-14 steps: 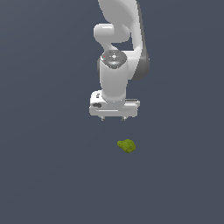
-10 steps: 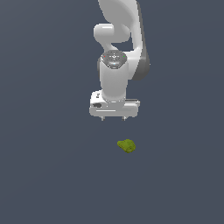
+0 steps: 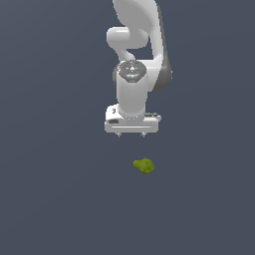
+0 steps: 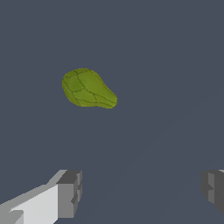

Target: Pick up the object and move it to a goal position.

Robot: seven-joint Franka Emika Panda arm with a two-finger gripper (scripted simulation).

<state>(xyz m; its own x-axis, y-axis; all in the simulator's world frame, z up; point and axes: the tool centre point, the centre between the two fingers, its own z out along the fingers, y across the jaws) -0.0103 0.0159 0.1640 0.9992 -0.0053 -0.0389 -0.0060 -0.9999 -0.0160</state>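
The object, a small lumpy olive-green blob [image 3: 144,166], lies on the flat grey ground in the exterior view. It also shows in the wrist view [image 4: 87,89], pear-shaped with faint dark lines. My white gripper [image 3: 131,135] hangs above the blob and slightly to the exterior view's left of it, apart from it. Its fingers [image 4: 69,194] stand wide apart in the wrist view, with nothing between them. The gripper [image 4: 142,188] is open and empty.
The plain dark grey ground [image 3: 55,199] spreads around the blob. The white arm [image 3: 137,55] rises behind the gripper to the frame's upper edge. No goal marker shows.
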